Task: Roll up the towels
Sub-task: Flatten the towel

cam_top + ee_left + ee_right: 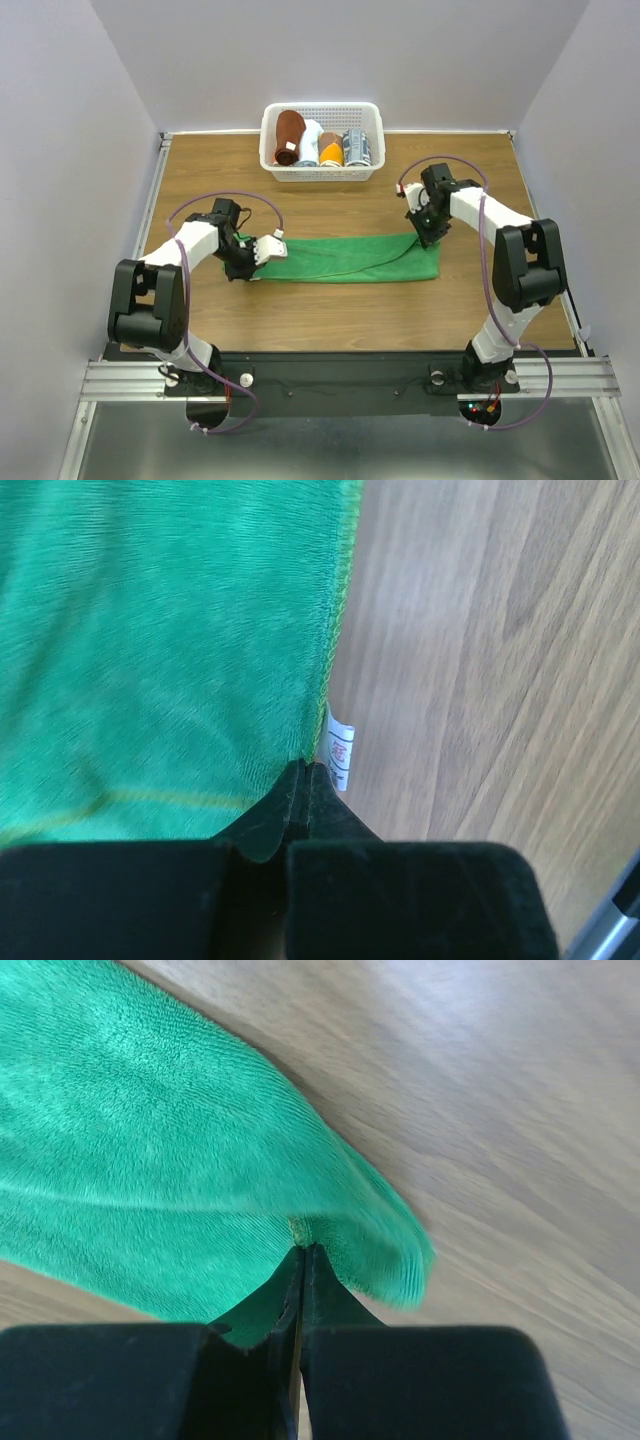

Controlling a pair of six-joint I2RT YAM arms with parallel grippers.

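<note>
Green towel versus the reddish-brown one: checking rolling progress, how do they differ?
The green towel lies flat in a long strip; the reddish-brown towel is rolled. The green towel is on the table, left gripper and right gripper shut on its ends; the reddish-brown towel sits in the basket, untouched. Both are soft cloth.

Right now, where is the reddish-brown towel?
Top view: the reddish-brown towel sits rolled at the left end of the white basket, far edge of the table, beside a white roll.
</note>
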